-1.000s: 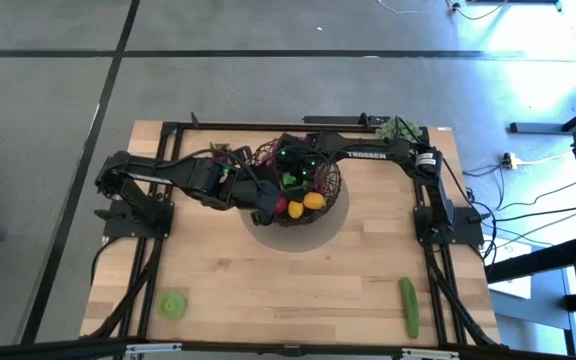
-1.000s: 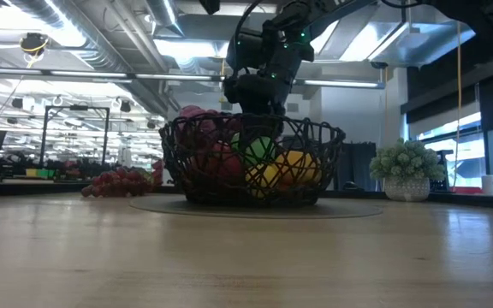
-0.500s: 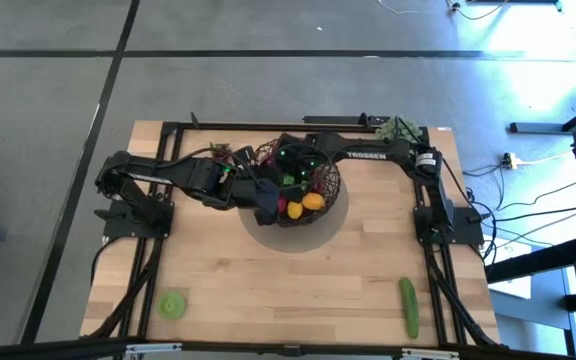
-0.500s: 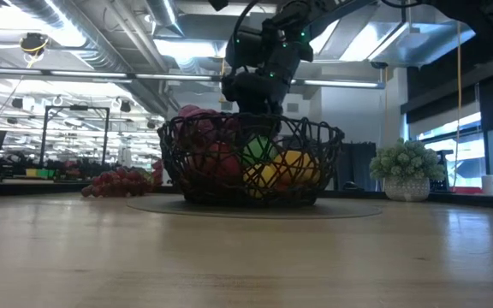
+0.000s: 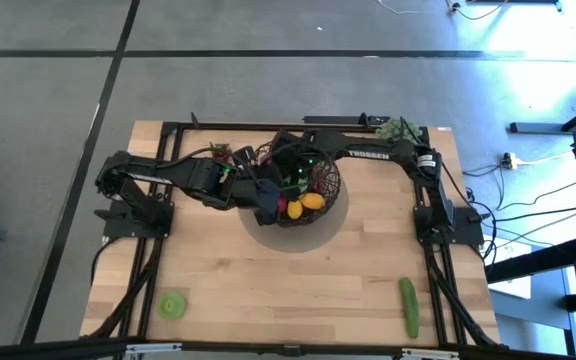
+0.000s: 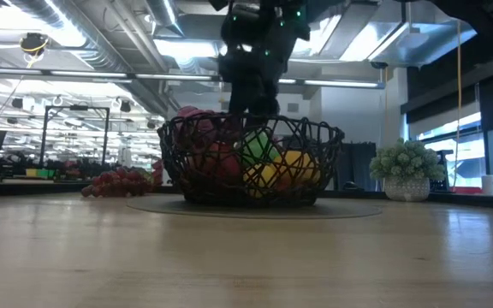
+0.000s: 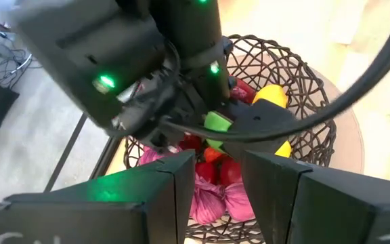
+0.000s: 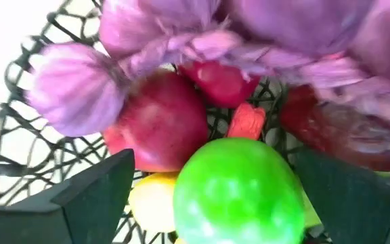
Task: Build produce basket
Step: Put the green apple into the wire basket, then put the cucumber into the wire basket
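At the front left corner of the surface [image 5: 288, 290] lies a round green piece [image 5: 173, 305], well apart from everything else. It looks like light, smooth toy plastic, so I'd come straight down and close across its widest part or it will squirt out.

The left gripper [image 5: 264, 208] sits at the left rim of the basket [image 6: 315, 137]. It is partly open. The grapes [image 6: 122, 181] lie near the back edge, left of the basket. They are bumpy and probably softer, so they should be easier to hold.

The basket stands toward the back, mid-surface, already loaded with red, yellow and purple produce. Its wire looks stiff, and it may slide if nudged.

The right gripper [image 5: 295, 172] hangs over the basket with its fingers spread wide and holding nothing. A green apple [image 8: 239, 193] lies among the fruit just beyond them.

Near the front right corner lies the cucumber [image 5: 408, 305]. I'd take it across its narrow middle.
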Robot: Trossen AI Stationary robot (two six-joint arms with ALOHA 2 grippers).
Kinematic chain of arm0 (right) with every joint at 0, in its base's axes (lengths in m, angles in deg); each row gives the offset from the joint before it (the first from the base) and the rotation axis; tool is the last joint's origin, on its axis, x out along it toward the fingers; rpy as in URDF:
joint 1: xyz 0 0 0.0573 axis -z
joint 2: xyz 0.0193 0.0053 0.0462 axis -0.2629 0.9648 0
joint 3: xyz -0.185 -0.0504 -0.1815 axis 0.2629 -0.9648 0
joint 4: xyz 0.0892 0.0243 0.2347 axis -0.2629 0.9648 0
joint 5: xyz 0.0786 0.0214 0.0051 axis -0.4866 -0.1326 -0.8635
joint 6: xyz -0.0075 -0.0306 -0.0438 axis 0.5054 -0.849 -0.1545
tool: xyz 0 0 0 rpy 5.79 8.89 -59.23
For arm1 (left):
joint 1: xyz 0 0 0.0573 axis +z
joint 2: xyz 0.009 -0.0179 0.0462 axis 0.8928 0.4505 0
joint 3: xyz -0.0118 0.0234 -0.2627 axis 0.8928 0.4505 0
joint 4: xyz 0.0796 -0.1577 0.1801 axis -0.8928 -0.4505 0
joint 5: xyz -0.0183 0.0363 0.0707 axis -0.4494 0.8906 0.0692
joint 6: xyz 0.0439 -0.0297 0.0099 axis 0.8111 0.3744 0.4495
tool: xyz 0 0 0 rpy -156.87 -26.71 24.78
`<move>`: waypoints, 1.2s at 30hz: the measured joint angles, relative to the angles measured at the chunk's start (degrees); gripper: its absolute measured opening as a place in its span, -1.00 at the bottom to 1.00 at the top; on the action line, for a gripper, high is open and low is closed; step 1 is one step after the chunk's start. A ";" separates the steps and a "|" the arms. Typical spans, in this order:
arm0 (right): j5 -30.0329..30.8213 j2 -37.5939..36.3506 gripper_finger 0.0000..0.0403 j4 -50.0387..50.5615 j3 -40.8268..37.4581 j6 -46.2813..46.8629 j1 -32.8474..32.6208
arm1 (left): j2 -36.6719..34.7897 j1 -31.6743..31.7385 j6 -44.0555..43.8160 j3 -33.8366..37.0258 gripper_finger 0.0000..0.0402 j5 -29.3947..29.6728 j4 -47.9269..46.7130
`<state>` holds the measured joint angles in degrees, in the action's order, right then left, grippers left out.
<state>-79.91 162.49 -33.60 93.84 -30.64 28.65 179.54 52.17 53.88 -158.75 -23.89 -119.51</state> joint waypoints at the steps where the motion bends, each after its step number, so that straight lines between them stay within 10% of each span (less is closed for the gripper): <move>1: 0.02 0.00 0.99 1.05 1.20 0.06 0.02 | 0.00 -0.01 0.00 0.00 -0.45 -0.01 0.00; 36: 2.66 -1.47 0.99 34.64 26.67 -0.02 -4.90 | 0.00 -0.04 0.00 0.00 -0.45 -0.02 0.09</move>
<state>-77.25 161.02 1.04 120.51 -30.66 23.75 179.54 52.13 53.88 -158.75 -23.91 -119.42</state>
